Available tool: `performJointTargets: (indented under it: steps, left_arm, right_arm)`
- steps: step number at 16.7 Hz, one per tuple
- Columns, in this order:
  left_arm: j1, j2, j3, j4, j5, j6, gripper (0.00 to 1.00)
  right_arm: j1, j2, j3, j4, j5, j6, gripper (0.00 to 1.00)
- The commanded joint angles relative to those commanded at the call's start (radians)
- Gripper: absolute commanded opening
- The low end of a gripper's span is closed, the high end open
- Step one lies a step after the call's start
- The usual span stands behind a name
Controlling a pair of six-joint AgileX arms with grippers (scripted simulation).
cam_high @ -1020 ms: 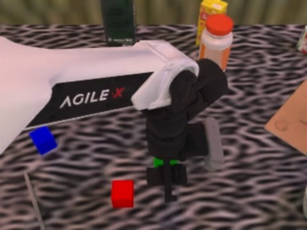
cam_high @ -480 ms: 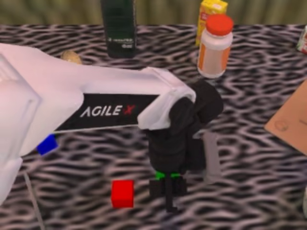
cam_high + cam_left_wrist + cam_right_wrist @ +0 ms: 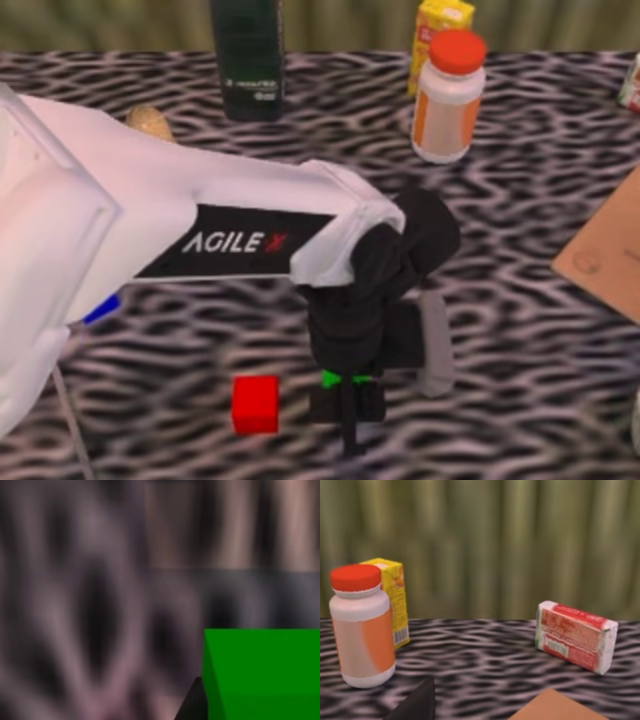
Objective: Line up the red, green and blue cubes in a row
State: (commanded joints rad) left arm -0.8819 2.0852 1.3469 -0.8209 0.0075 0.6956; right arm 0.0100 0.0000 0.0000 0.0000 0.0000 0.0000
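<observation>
The left gripper [image 3: 345, 405] stood near the worktop's [image 3: 520, 330] front edge, closed on the green cube [image 3: 341, 379], of which only a sliver showed beneath the wrist. The red cube [image 3: 256, 403] lay just beside it to the left; the blue cube [image 3: 101, 311] sat well apart, mostly hidden under the arm. The right arm was out of the top view.

Probable faults:
- An off-centre grip could let the green cube twist on release.
- Descending too near could nudge the red cube.

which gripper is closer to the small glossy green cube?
Left. The left gripper is directly over the small glossy green cube, at the table's front centre. The right gripper is not in the top view.
</observation>
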Motion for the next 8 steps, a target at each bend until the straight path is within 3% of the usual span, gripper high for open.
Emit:
performJointTargets:
  steps: [8]
  left_arm:
    - [0.000,0.000,0.000,0.000,0.000,0.000,0.75]
  right_arm:
    - [0.000,0.000,0.000,0.000,0.000,0.000,1.00]
